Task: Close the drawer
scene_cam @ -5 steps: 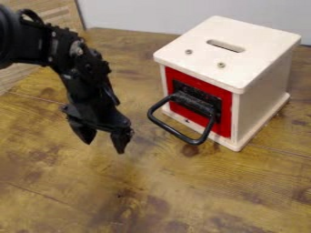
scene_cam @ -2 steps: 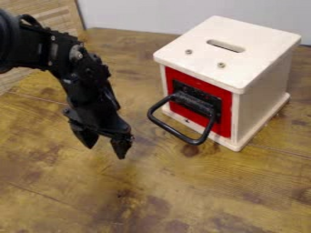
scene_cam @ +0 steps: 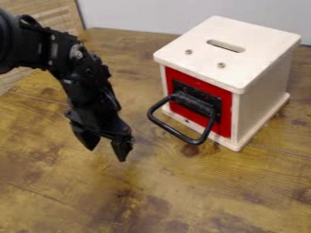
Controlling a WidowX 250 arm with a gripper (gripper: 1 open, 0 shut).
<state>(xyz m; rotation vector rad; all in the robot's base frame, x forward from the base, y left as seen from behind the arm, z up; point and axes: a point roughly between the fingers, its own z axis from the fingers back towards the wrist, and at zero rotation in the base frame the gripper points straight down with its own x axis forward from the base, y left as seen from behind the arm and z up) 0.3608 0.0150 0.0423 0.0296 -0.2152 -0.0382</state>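
Note:
The drawer shows a bright red face with a black front panel, set in a cream-white cabinet at the right. Its large black loop handle sticks out toward the front left, low over the wooden table. Whether the drawer stands pulled out I cannot tell from this angle. My black gripper hangs left of the handle, a short gap away, pointing down at the table. The fingers are spread apart with nothing between them.
The wooden table runs across the whole view. A slot is cut in the cabinet's top. The black arm reaches in from the upper left. A pale wall stands behind the cabinet.
The gripper has shifted slightly down and toward the front, staying left of the handle. The drawer and cabinet have not moved.

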